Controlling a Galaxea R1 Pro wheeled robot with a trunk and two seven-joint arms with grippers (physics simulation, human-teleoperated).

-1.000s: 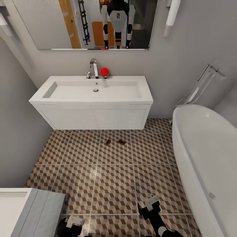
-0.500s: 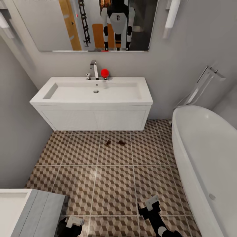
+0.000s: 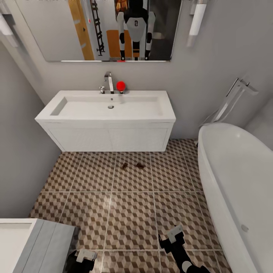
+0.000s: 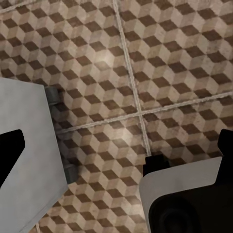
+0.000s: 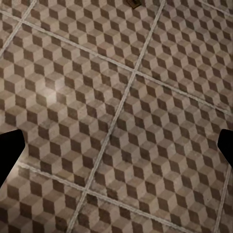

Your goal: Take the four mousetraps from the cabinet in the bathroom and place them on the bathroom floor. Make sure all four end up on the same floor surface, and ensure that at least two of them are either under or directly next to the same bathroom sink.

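Where floor [image 3: 132, 212] meets sink [image 3: 110, 108]: two mousetraps [image 3: 132, 165]; both grippers agape, empty

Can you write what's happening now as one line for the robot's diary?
mousetraps: two on bathroom floor, in front of sink | left gripper: empty | right gripper: open, empty | cabinet: reflected in mirror

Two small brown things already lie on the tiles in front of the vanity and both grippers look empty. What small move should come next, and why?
Probably turn the base away from the sink to fetch more from the cabinet. Two mousetraps lie on the bathroom floor just in front of the vanity, so half remain. The left gripper and right gripper hang low with nothing between their fingers, jaws apart in the wrist views.
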